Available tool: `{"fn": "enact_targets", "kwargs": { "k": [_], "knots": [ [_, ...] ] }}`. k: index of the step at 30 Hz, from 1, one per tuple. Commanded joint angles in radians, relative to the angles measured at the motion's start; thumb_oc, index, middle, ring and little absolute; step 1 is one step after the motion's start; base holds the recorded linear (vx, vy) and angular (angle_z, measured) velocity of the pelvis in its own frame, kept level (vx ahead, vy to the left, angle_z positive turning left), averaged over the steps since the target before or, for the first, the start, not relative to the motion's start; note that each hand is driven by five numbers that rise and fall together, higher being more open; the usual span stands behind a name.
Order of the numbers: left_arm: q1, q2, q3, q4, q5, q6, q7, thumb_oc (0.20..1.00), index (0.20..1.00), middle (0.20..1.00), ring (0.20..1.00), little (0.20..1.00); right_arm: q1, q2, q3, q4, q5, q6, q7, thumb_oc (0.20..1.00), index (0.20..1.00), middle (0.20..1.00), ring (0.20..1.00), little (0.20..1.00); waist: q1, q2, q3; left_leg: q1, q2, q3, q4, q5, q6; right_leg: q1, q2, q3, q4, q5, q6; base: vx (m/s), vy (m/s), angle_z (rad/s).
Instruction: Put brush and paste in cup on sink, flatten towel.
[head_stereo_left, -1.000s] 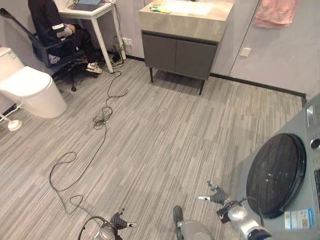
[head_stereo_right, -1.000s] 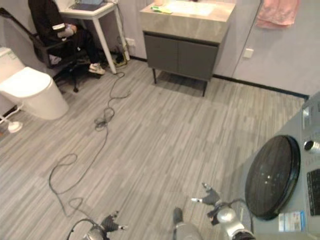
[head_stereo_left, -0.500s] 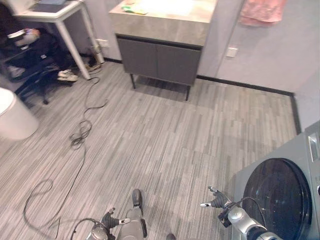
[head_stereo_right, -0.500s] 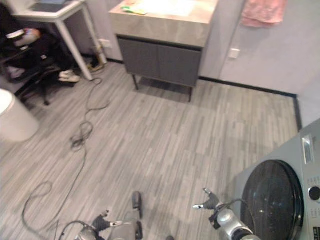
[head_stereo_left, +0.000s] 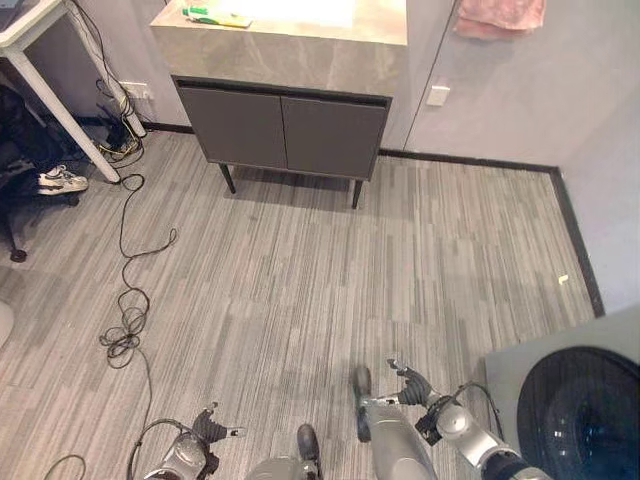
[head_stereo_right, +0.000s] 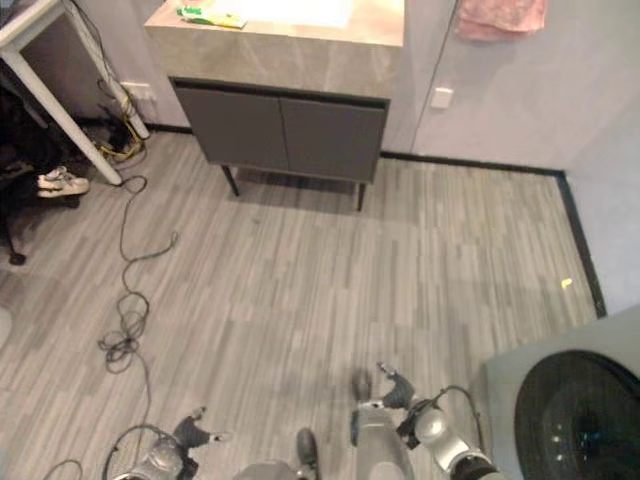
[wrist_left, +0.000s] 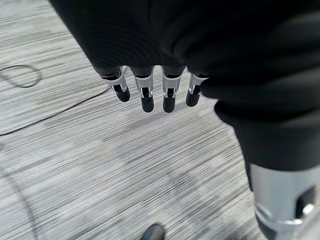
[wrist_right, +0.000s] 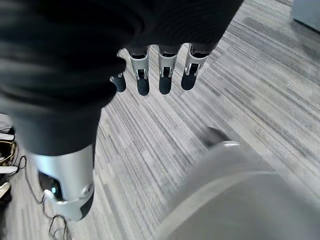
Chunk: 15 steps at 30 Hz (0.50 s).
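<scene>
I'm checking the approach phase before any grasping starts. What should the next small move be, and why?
Probably walk forward toward the sink cabinet. Both the left robot hand and the right robot hand hang open and empty over bare floor, while the green items on the countertop and the pink towel on the wall lie across the room.

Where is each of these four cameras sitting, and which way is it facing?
Left eye view: on the head, looking down across the floor to the sink cabinet and pink towel; left hand and right hand low in view.
Right eye view: beside it, same scene; both share the washing machine.
Left wrist view: on the left wrist, looking past relaxed fingers at the floor.
Right wrist view: on the right wrist, likewise, fingers relaxed.
</scene>
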Motion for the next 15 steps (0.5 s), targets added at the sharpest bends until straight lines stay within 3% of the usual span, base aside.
{"fn": "enact_targets", "kwargs": {
  "k": [1, 3, 5, 6, 7, 8, 11, 13, 15],
  "knots": [
    [0.027, 0.006, -0.024, -0.039, 0.057, -0.026, 0.009, 1.0, 1.0, 1.0, 1.0, 1.0, -0.029, -0.043, -0.056, -0.022, 0.022, -0.026, -0.019, 1.0, 1.0, 1.0, 1.0, 1.0, -0.024, 0.025, -0.011, 0.034, 0.064, 0.028, 0.009, 0.051, -0.119, 0.059, -0.032, 0.002, 0.05, 0.186, 0.037, 0.65, -0.09, 0.78],
    [0.016, -0.014, -0.044, -0.065, 0.06, -0.023, -0.001, 1.0, 1.0, 1.0, 1.0, 1.0, -0.023, -0.069, -0.059, -0.034, -0.007, -0.018, -0.021, 1.0, 1.0, 1.0, 1.0, 1.0, -0.054, 0.025, -0.02, 0.093, 0.05, -0.008, 0.071, -0.006, -0.135, 0.067, -0.049, -0.063, 0.049, 0.227, 0.032, 0.69, -0.198, 0.64],
    [0.009, -0.017, -0.055, -0.07, 0.066, -0.024, -0.001, 1.0, 1.0, 1.0, 1.0, 1.0, -0.023, -0.076, -0.059, -0.035, -0.011, -0.017, -0.023, 1.0, 1.0, 1.0, 1.0, 1.0, -0.062, 0.028, -0.022, 0.087, 0.056, -0.016, 0.13, 0.002, -0.153, 0.087, -0.042, -0.051, 0.051, 0.225, 0.02, 0.3, -0.161, 0.57],
    [0.005, -0.023, -0.066, -0.072, 0.073, -0.025, -0.001, 1.0, 1.0, 1.0, 1.0, 1.0, -0.029, -0.09, -0.052, -0.044, -0.024, -0.018, -0.022, 1.0, 1.0, 1.0, 1.0, 1.0, -0.068, 0.031, -0.02, 0.068, 0.07, -0.02, 0.224, 0.037, -0.184, 0.113, -0.024, -0.05, 0.065, 0.219, 0.0, 0.24, -0.199, 0.6],
    [0.002, -0.025, -0.073, -0.076, 0.08, -0.019, -0.001, 1.0, 1.0, 1.0, 1.0, 1.0, -0.036, -0.107, -0.044, -0.056, -0.038, -0.02, -0.021, 1.0, 1.0, 1.0, 1.0, 1.0, -0.064, 0.03, -0.019, 0.032, 0.106, -0.012, 0.372, 0.117, -0.228, 0.146, -0.01, -0.066, 0.083, 0.2, -0.026, 0.42, -0.454, 0.44],
    [0.0, -0.023, -0.064, -0.083, 0.062, -0.014, 0.002, 1.0, 1.0, 1.0, 1.0, 1.0, -0.024, -0.125, -0.05, -0.086, -0.014, -0.023, -0.023, 1.0, 1.0, 1.0, 1.0, 1.0, -0.048, -0.001, -0.019, -0.076, 0.171, 0.011, 0.597, 0.234, -0.267, 0.216, -0.009, -0.084, 0.069, 0.165, -0.072, 0.39, -0.477, 0.3],
    [-0.002, -0.017, -0.055, -0.086, 0.053, -0.008, 0.028, 1.0, 1.0, 1.0, 1.0, 1.0, -0.023, -0.126, -0.043, -0.071, -0.005, -0.02, -0.03, 1.0, 1.0, 1.0, 1.0, 1.0, -0.019, -0.032, -0.019, -0.125, 0.203, 0.058, 0.704, 0.251, -0.262, 0.274, 0.007, -0.094, 0.067, 0.11, -0.108, 0.27, -0.293, 0.16],
    [-0.005, -0.021, -0.05, -0.08, 0.044, -0.003, 0.05, 1.0, 1.0, 1.0, 1.0, 1.0, -0.009, -0.125, -0.042, -0.036, -0.016, -0.015, -0.049, 1.0, 1.0, 1.0, 1.0, 1.0, 0.0, -0.048, -0.024, -0.208, 0.263, 0.147, 0.653, 0.245, -0.249, 0.342, 0.019, -0.109, 0.064, 0.068, -0.118, 0.41, -0.271, -0.03],
    [-0.003, -0.023, -0.05, -0.079, 0.042, -0.003, 0.052, 1.0, 1.0, 1.0, 1.0, 1.0, -0.002, -0.125, -0.045, -0.043, -0.015, -0.016, -0.052, 1.0, 1.0, 1.0, 1.0, 1.0, 0.009, -0.055, -0.027, -0.24, 0.272, 0.157, 0.649, 0.229, -0.244, 0.359, 0.024, -0.105, 0.062, 0.056, -0.116, 0.3, -0.052, 0.12]
  ]
}}
